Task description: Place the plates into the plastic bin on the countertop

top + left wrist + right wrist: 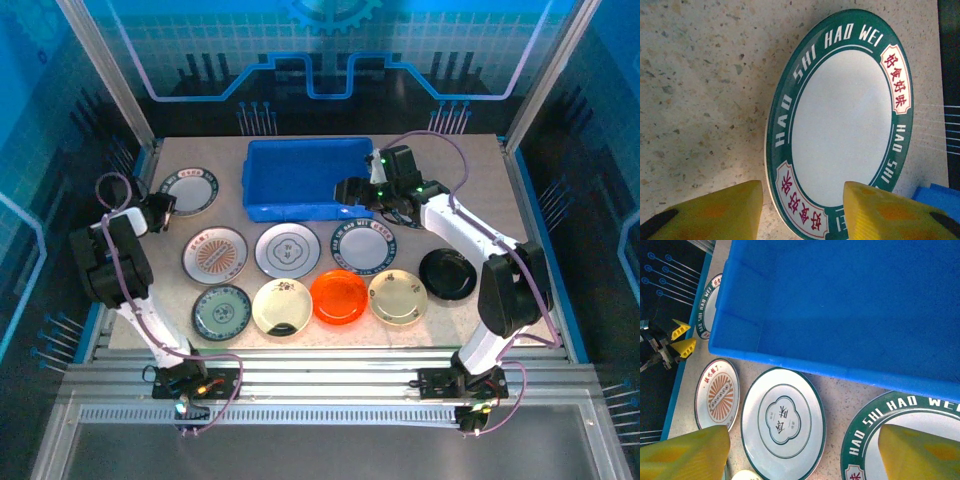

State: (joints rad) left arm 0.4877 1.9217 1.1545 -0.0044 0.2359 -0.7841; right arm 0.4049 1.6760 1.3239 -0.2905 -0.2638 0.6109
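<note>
Starting at the left gripper (802, 197): we see its yellow fingers (715, 212) standing apart with nothing pinched, and the near rim of a green-rimmed plate (840, 125) lettered HAO SHI HAO WEI shows in the gap between them. That plate lies flat on the speckled countertop (700, 75) at the back left, just left of the blue bin (305, 175). The right gripper (805, 440) is wide open too, holding nothing, and it hangs by the bin's near right corner, above a second green-rimmed plate (900, 412) that sits just in front of the bin wall. Left of that one we've got a grey-white plate (783, 420) with a clover outline, then a plate with a red sunburst (717, 392). From the top camera the front row reads, left to right: a teal patterned plate (221, 311), a cream dish (282, 305), the orange one (339, 297), another cream dish (398, 297), and a black dish (447, 274) set a bit further back on the right. Every plate we can see sits on the countertop, outside the bin.
</note>
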